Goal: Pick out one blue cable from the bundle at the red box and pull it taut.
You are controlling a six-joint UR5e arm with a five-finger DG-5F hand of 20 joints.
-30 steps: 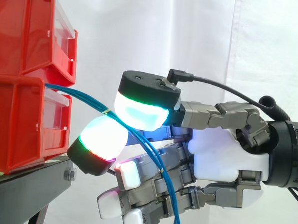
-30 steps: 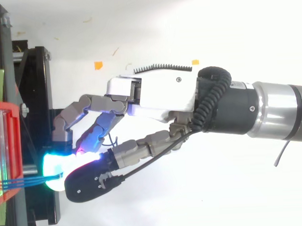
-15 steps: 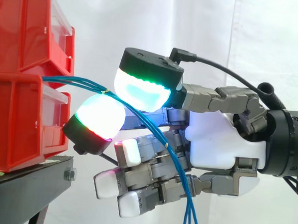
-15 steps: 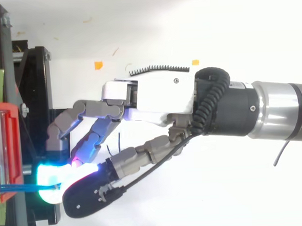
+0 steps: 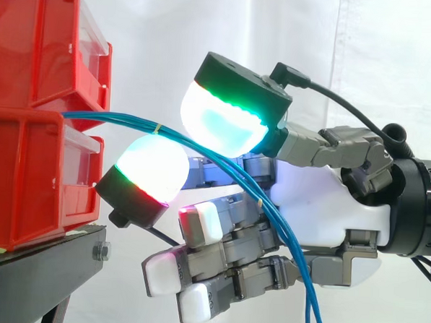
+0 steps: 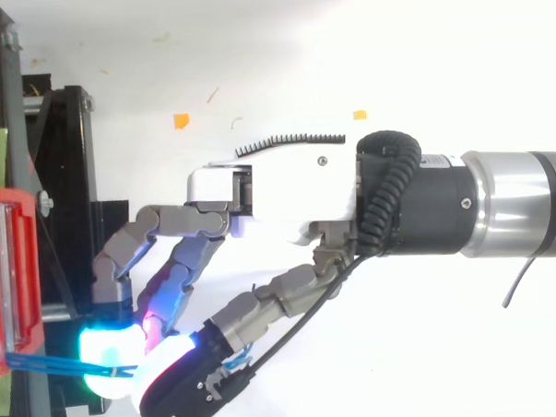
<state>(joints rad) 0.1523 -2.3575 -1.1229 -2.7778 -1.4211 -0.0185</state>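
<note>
Against half a second ago, we see the hand (image 5: pixel 328 218) drawn slightly toward 3 o'clock in the side view, away from the bins (image 5: pixel 27 166). Its upper pad (image 5: pixel 221 125) has lifted and tipped toward 1 o'clock. The cables (image 5: pixel 109 117) leave the slot between the two bins almost level, as before, but past the pads they now follow a flatter line. In the top view the hand has swung toward 6 o'clock. There the cables slant from the bin front at 9 o'clock down to the glowing pads, where earlier they lay level.

We read the hand as clamped on the cables. The strands pass over the lower pad (image 5: pixel 151 169) and under the upper one, with the two pads closing on them from either side. A yellow tie (image 5: pixel 157 129) sits just on the 9 o'clock side of the pinch. Beyond the pads the cables fall loosely across the curled fingers (image 5: pixel 198 226) and palm toward 5 o'clock. The bins rest on the stand (image 5: pixel 36 268) at 7 o'clock.

We cannot tell how many strands lie between the pads, or whether one is singled out. The contact itself is lost in the glow. The cables' start is hidden inside the bins, and the bottom edge cuts off their loose end. In the top view the upper pad's black back is clipped at 6 o'clock, and the arm runs off at 3 o'clock.
</note>
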